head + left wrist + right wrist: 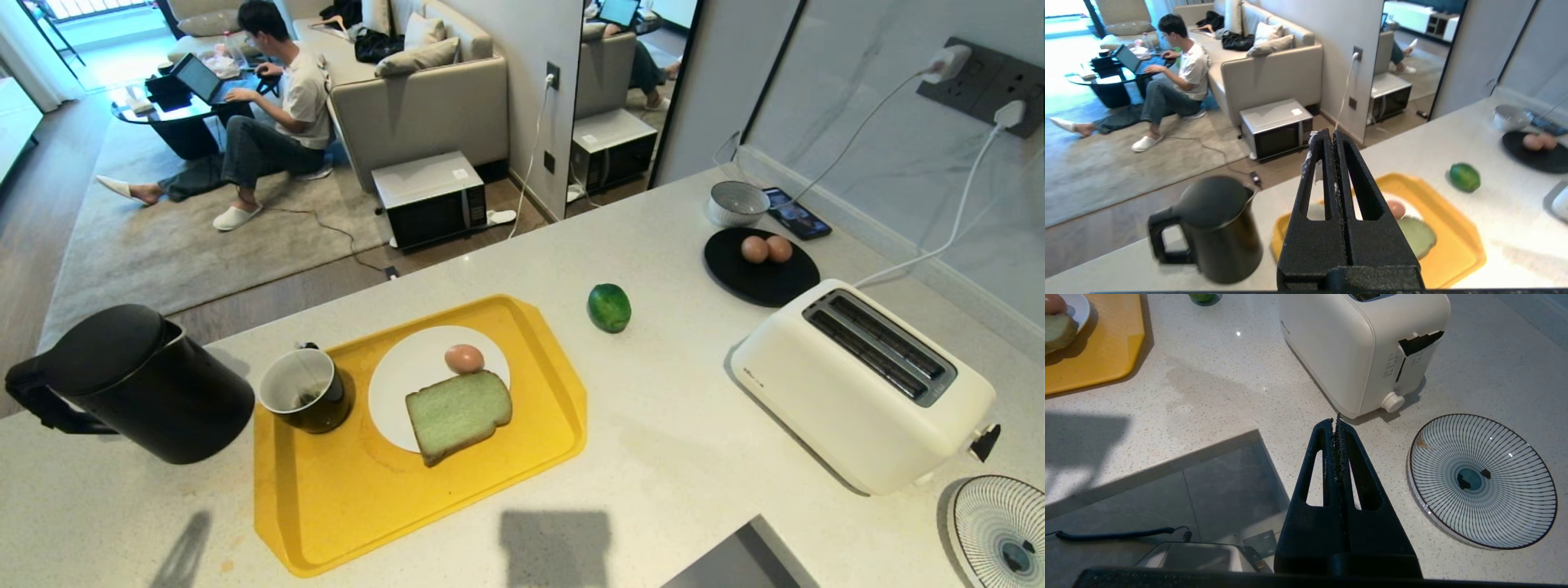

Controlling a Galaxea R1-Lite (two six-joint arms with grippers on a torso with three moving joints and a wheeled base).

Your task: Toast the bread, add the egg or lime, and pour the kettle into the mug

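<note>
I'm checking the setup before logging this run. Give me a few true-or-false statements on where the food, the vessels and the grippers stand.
1. The bread lies on the white plate with an egg beside it. True.
2. The lime sits on the yellow tray. False: it lies on the bare counter, between the tray and the toaster.
3. The mug stands on the tray, next to the plate. True.
4. The kettle stands on the tray. False: it stands on the counter, off the tray's edge by the mug.
5. The left gripper holds the egg. False: it is shut and empty, as is the right gripper.
</note>
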